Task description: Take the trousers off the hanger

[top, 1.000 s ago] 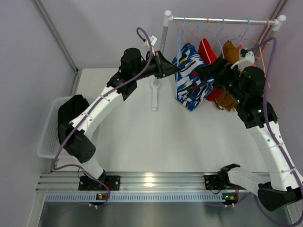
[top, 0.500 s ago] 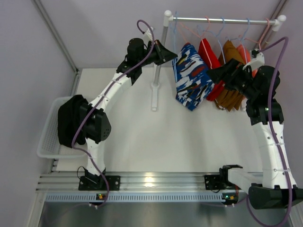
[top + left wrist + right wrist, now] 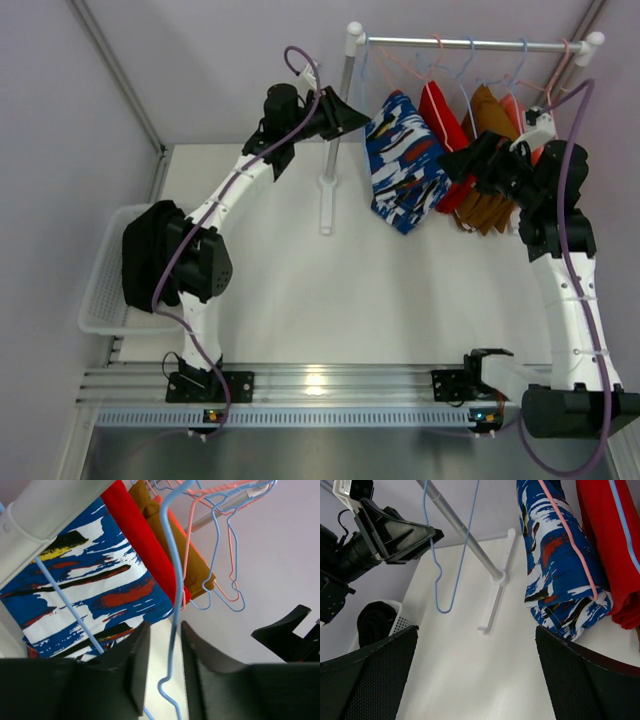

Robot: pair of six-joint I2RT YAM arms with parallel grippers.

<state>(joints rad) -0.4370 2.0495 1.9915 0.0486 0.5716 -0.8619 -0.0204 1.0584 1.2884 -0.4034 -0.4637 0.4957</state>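
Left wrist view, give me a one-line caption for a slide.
Open left gripper straddling an empty blue hanger, with blue patterned trousers, red trousers and brown trousers hanging alongside.

The top external camera looks down from high behind the arm bases, far enough back to take in the whole table (image 3: 330, 300), both arms and the rail (image 3: 470, 43). The left wrist camera sits right behind the left gripper (image 3: 165, 630) and looks roughly level along its fingers, very near the blue hanger (image 3: 176, 570) and the patterned trousers (image 3: 85, 590). The right wrist camera looks from behind the right gripper (image 3: 480, 675), down and across the table from farther off. Both wrist views share those trousers and that hanger, and each shows the other arm's gripper. All three show the rack.
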